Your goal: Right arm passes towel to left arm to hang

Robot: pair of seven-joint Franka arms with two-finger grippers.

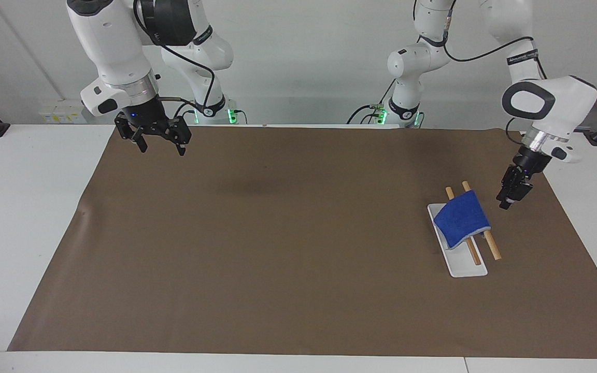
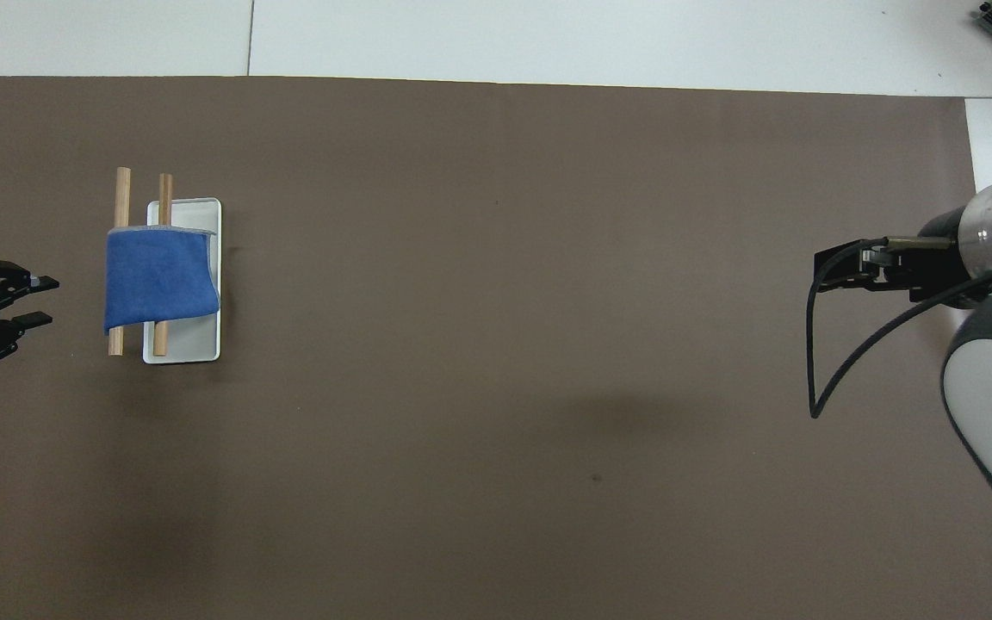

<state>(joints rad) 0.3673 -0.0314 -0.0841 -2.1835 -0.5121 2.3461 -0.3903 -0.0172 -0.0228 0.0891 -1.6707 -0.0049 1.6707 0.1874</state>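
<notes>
**Towel draped on the 2 rods, both grippers empty**

While the right arm (image 1: 117,46) waits at its own end of the table, I see its gripper (image 1: 157,142) hanging above the brown mat (image 1: 278,248) with its jaws spread wide and nothing between them. The blue towel (image 1: 460,218) lies draped across 2 wooden rods (image 2: 121,194) that sit over a white tray (image 2: 203,211) toward the left arm's end of the table, one edge drooping onto the tray. The left gripper (image 2: 40,300) hovers just beside the towel, clear of the cloth, jaws parted by a modest gap and holding nothing. The left arm (image 1: 547,103) leans in above it.
</notes>
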